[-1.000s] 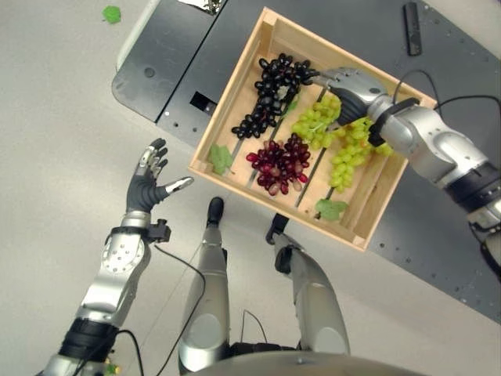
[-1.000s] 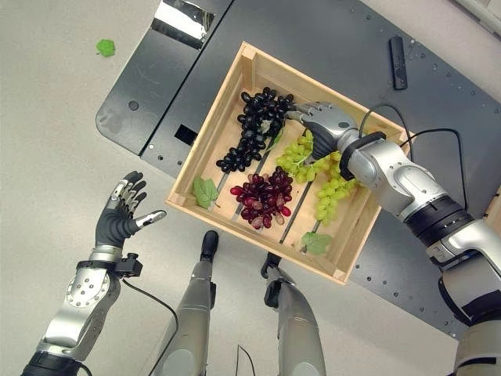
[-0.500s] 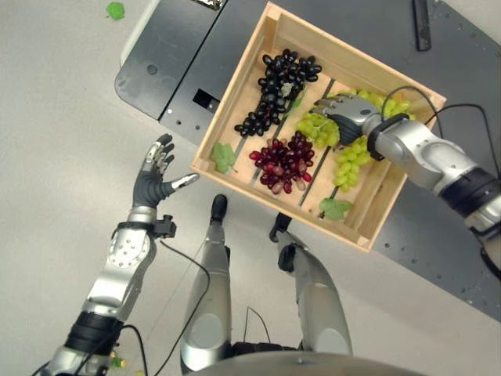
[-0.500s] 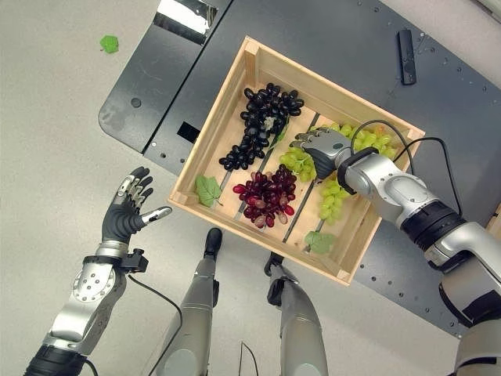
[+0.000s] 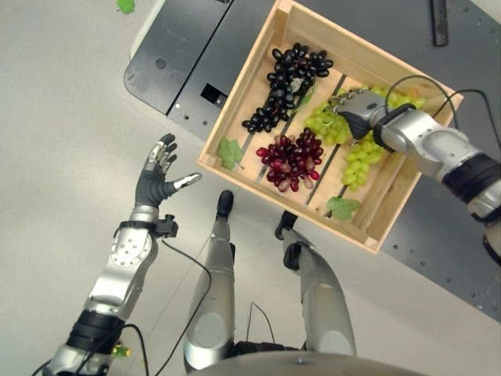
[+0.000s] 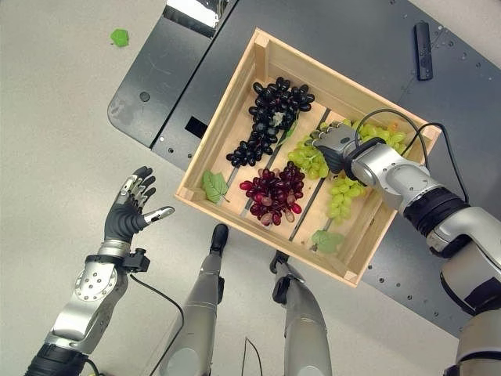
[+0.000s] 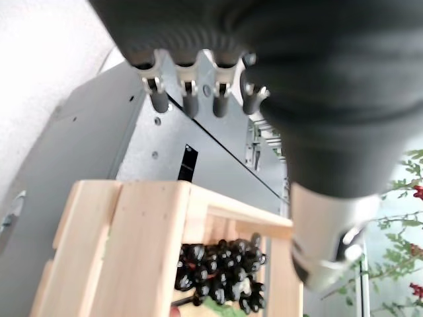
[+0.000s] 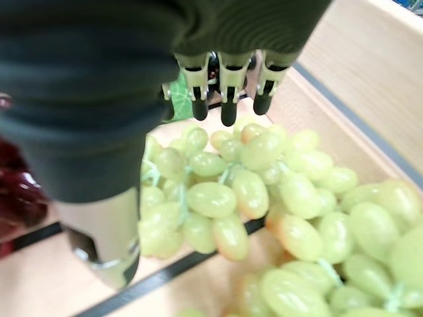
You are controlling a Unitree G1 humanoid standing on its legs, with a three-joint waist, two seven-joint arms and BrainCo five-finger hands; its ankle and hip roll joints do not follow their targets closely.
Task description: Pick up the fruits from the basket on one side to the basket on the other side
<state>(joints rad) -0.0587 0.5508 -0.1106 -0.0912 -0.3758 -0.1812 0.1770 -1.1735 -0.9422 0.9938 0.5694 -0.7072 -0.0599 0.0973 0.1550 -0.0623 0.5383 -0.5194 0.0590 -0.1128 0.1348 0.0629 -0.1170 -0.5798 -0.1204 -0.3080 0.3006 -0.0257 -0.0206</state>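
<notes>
Pulled back from black grapes (image 5: pixel 288 83), my right hand (image 6: pixel 335 143) now sits fingers loosely straight over pale green grapes (image 5: pixel 329 125) mid-crate (image 5: pixel 235 94). Left hand (image 5: pixel 156 178) spread, over floor w/ free room.

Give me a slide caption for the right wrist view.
Right hand hovering open-fingered over a bunch of pale green grapes inside the slatted light wooden crate.

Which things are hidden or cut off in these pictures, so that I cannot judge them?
- Green grapes: in the eye views the right hand covers the bunch's upper part, so contact cannot be judged.
- Green grapes in the right wrist view: the hand's cover hides one side.
- Black grapes: the left wrist view's edge and the wooden crate wall cut them off.
- Dark bar: cut off by the left eye view's edge.
</notes>
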